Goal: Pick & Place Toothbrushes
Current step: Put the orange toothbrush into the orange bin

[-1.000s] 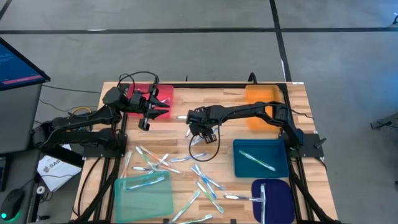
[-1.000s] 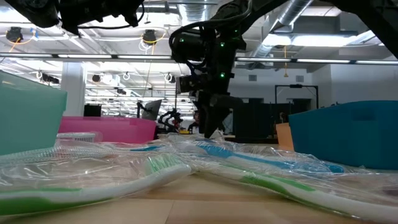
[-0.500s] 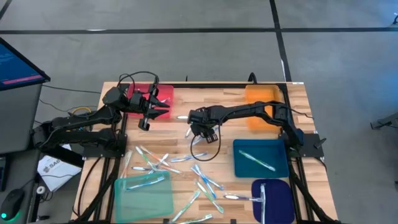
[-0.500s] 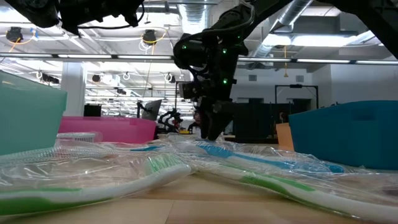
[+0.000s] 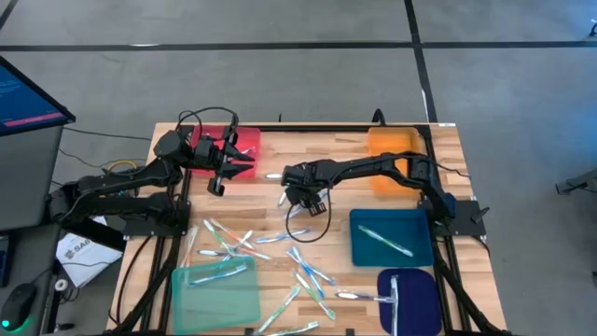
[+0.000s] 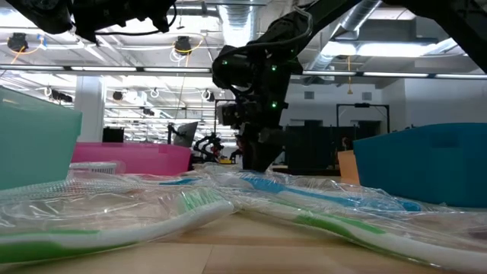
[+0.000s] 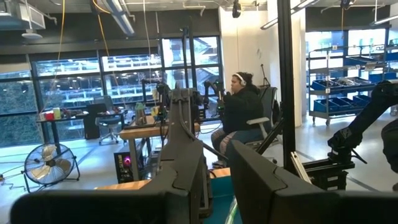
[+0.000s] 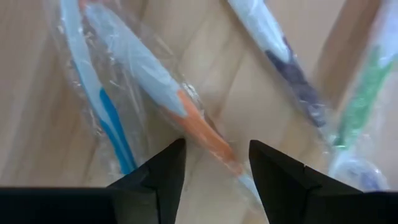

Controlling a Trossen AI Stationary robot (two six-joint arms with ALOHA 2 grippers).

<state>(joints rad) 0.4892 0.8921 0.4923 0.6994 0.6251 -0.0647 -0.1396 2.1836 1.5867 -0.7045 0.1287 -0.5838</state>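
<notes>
Wooden slats make up the table (image 5: 270, 149), which stands on a grey floor crossed by dark lines, with a monitor (image 5: 28, 98) off its left side. Beyond it the low view shows a wide hall with ceiling lights and ducts; the left wrist view shows desks, a floor fan (image 7: 48, 169) and a seated person (image 7: 242, 118) wearing headphones.

Coloured trays ring the tabletop: pink (image 5: 244, 140), orange (image 5: 392, 145), blue (image 5: 392, 252), dark blue (image 5: 415, 297) and pale green (image 5: 215, 294). Most toothbrushes (image 5: 303, 271) lie loose in clear wrappers across the near middle; a few rest in the trays.

The right gripper (image 5: 306, 198) hangs low over the table centre, fingers (image 8: 163, 171) parted and empty, straddling a wrapped orange-handled toothbrush (image 8: 199, 127). The left gripper (image 5: 244, 162) waits above the pink tray, slightly parted.
</notes>
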